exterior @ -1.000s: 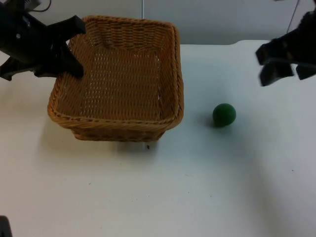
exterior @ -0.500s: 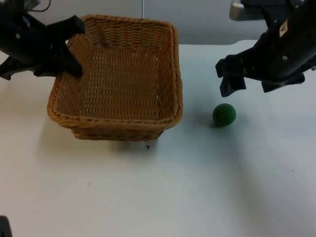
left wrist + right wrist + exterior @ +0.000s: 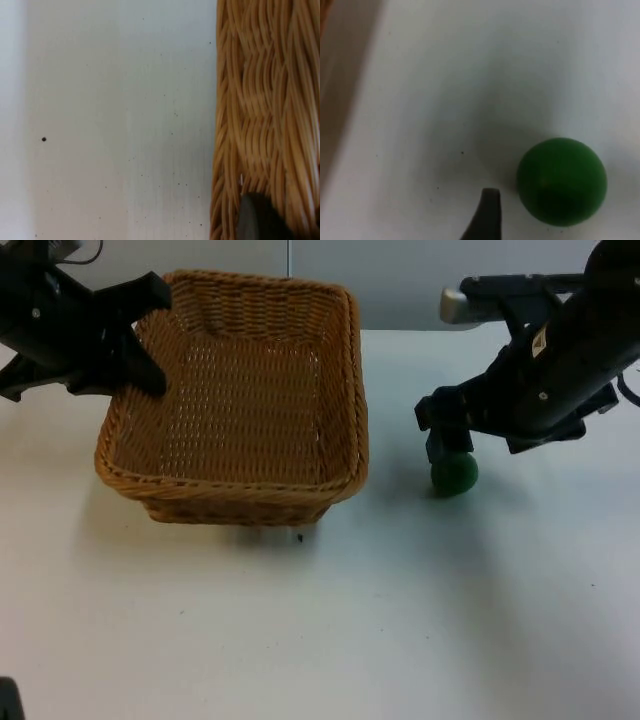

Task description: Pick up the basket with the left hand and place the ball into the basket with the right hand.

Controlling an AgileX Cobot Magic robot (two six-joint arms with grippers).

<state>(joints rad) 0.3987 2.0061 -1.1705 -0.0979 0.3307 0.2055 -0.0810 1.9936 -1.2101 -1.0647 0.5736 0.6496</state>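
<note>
Now L gripper (image 3: pixel 140 340) fingers pinch wicker basket (image 3: pixel 240 400) rim, far-left corner. R gripper (image 3: pixel 450 435) hangs just over green ball (image 3: pixel 454 473) on tabletop (image 3: pixel 400 620), fingers spread.

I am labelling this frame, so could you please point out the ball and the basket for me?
ball (image 3: pixel 456 474): top view, middle of its green surface.
basket (image 3: pixel 225 492): top view, near rim of the wicker wall.
</note>
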